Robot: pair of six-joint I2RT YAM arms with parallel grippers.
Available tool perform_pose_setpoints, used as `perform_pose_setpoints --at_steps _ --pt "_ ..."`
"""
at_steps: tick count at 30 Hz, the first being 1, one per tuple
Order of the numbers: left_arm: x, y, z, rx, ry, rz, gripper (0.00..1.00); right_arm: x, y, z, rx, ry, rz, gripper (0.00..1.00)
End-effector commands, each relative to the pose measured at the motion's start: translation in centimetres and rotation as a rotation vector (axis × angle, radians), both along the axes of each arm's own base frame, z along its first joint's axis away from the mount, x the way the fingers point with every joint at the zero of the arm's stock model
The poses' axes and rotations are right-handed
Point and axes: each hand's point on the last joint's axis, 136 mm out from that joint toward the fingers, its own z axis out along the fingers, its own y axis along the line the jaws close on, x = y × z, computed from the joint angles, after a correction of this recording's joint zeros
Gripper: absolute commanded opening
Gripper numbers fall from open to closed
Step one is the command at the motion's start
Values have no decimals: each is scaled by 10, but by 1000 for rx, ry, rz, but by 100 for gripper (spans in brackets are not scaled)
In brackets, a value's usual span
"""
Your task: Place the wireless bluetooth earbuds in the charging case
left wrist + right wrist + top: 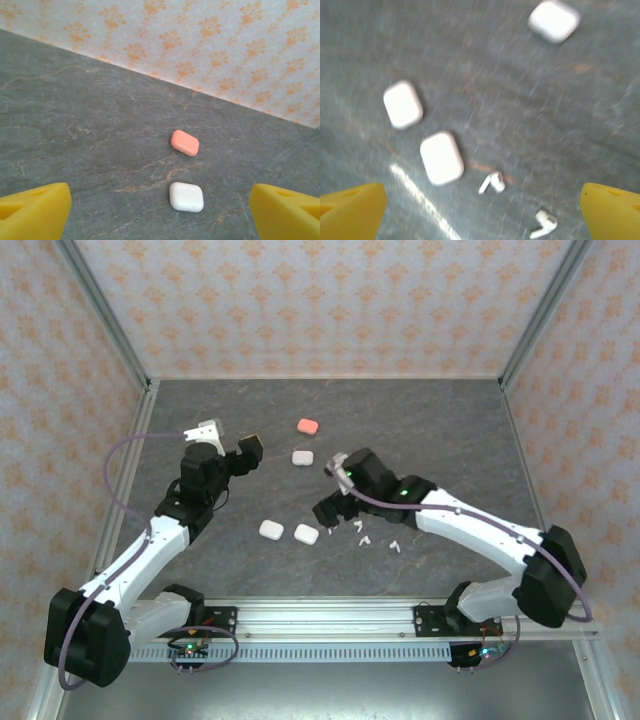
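Four white earbuds [358, 526] [364, 541] [395, 545] lie loose on the grey table, just right of two white charging cases [271, 529] [306, 534]. Further back sit a pink case [307, 426] and a third white case [302, 457]. All the cases are closed. My left gripper [228, 440] hangs open left of the back pair, with the pink case [184, 142] and the white case [186, 197] ahead of it. My right gripper [332, 487] is open above the front group. Two earbuds [492, 182] [543, 223] lie between its yellow fingers [350, 212], untouched.
Patterned walls with metal posts [105, 315] close in the table [450, 430] on three sides. The arm bases and a metal rail [320, 615] run along the near edge. The right wrist view is blurred.
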Motion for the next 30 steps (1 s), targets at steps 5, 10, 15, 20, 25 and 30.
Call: perform_pose_setpoints --at_steps 5,10,15,20,25,30 --pt "-4 11 2 5 -9 47 94 -37 22 -31 -234 47 251 98" --pt "-3 12 -2 2 1 51 95 -34 40 -54 -312 66 298 90" --pt "-2 10 -3 -14 1 45 95 -25 50 -75 -390 79 331 85" --pt "-1 10 -3 -18 1 46 95 -22 54 -93 -427 98 352 83" --pt "0 9 -5 -22 5 48 95 -20 52 -109 -464 114 354 81" --pt "2 8 -5 -26 8 43 95 -19 51 -121 -501 119 363 80"
